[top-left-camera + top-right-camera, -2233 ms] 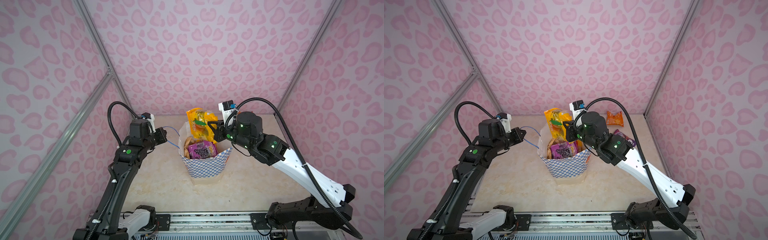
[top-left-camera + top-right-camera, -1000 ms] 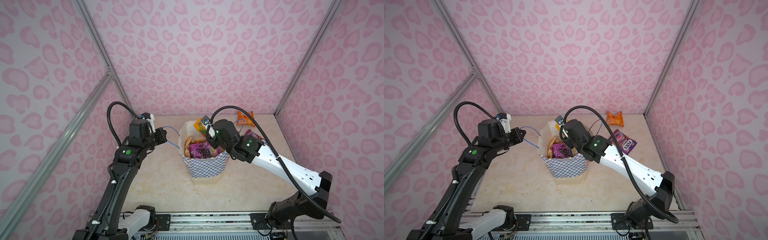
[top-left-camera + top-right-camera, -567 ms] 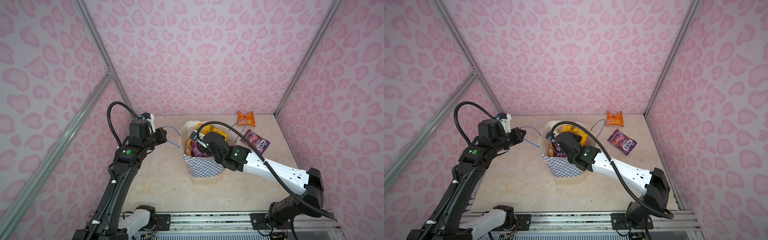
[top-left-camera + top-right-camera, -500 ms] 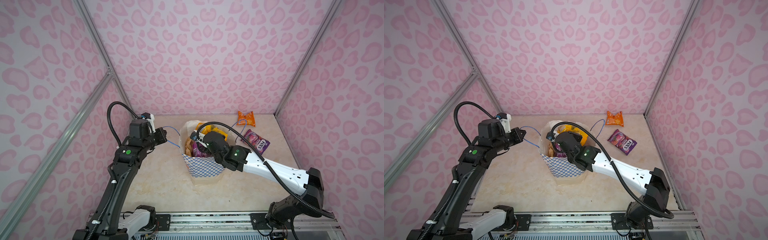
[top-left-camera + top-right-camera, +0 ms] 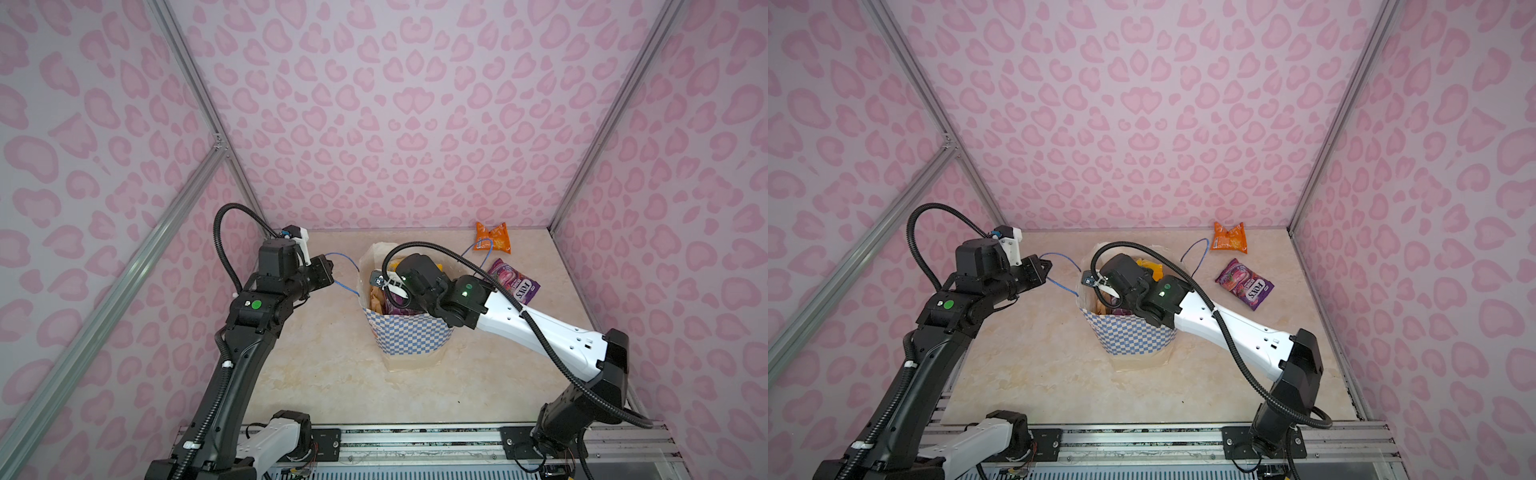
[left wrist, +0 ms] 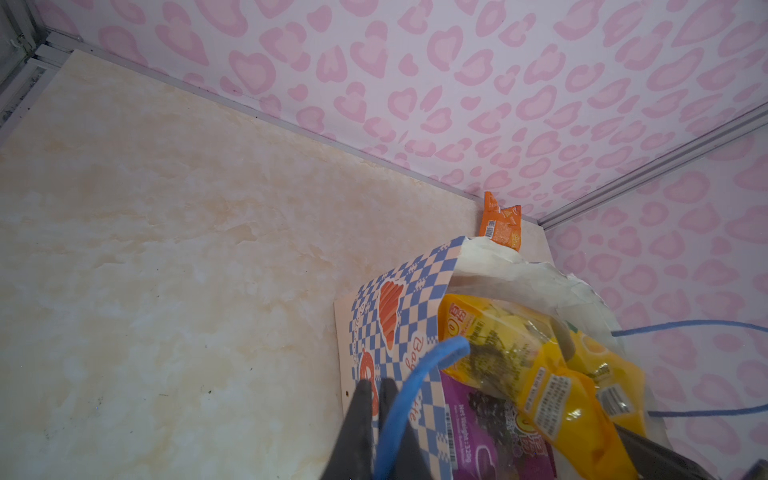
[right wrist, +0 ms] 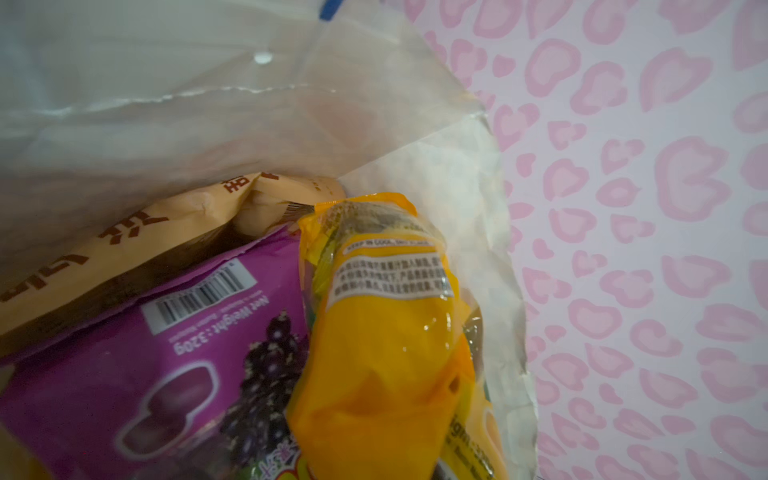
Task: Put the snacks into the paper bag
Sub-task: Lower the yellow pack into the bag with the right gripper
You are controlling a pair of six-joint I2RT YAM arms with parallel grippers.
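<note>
table (image 5: 324, 374) | marble-look | on it: paper bag (image 5: 407, 336), orange packet (image 5: 493, 243), purple packet (image 5: 514, 284)

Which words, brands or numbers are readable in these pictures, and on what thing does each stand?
"FOX'S": loose purple packet.
"Net Weight : 320g": bagged purple packet.
"Bag": paper bag, checkered side; the rest is hidden.
Small print on the yellow packet: too blurred.

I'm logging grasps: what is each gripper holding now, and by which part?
Left gripper pinches the paper bag's blue cord handle. Right gripper, inside the bag, seems to hold a yellow packet; the hold is hidden.
</note>
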